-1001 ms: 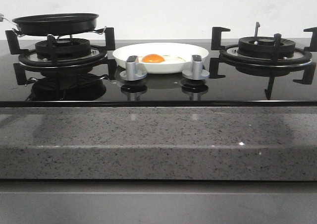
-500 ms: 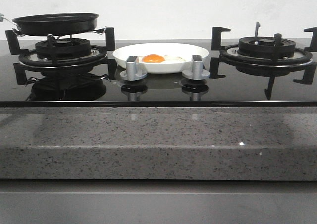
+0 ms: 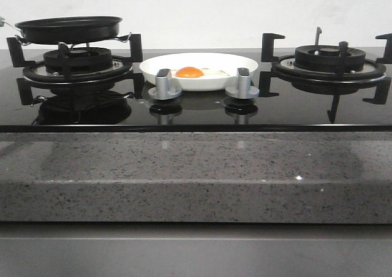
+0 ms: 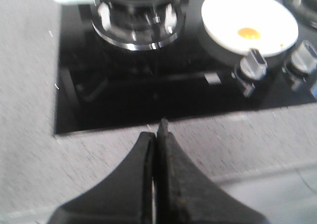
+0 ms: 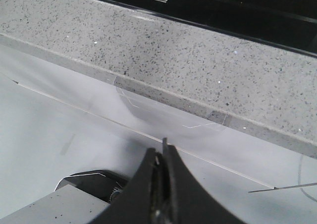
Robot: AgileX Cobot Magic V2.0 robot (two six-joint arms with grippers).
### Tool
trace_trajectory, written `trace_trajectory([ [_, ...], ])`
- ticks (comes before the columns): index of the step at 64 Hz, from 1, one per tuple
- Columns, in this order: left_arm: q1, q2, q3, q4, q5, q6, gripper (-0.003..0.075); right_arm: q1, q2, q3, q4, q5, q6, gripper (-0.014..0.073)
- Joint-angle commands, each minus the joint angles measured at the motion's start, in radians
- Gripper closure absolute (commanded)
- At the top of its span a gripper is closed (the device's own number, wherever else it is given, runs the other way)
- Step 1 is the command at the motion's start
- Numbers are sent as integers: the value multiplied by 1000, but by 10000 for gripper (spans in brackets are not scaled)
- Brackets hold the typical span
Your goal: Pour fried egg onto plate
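The fried egg (image 3: 191,72), with its orange yolk, lies in the white plate (image 3: 245,63) at the middle back of the black glass hob. Both also show in the left wrist view, the egg (image 4: 248,33) on the plate (image 4: 223,6). The black frying pan (image 3: 68,28) rests on the left burner. My left gripper (image 4: 158,130) is shut and empty, back over the stone counter, well short of the hob. My right gripper (image 5: 162,149) is shut and empty, low in front of the counter's edge. Neither gripper shows in the front view.
Two silver knobs (image 3: 163,84) (image 3: 242,83) stand in front of the plate. A bare burner grate (image 3: 329,61) sits at the right. The speckled stone counter (image 3: 196,173) runs along the front, and its front edge (image 5: 198,110) shows in the right wrist view.
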Motion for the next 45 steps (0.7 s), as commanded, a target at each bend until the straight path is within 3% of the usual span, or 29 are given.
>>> trace_trajectory([
  [1,19,-50,33,37,-181,-11,739,-1,8,-25,2,-52,-10,664],
  [17,85,-270,395,46,-585,-11,739,-1,8,-25,2,-52,-10,664],
  [31,105,-431,656,36,-807,-11,739,-1,8,-25,2,-52,-10,664],
  [45,103,-486,815,-35,-976,-11,739,-1,8,-25,2,-52,-10,664],
])
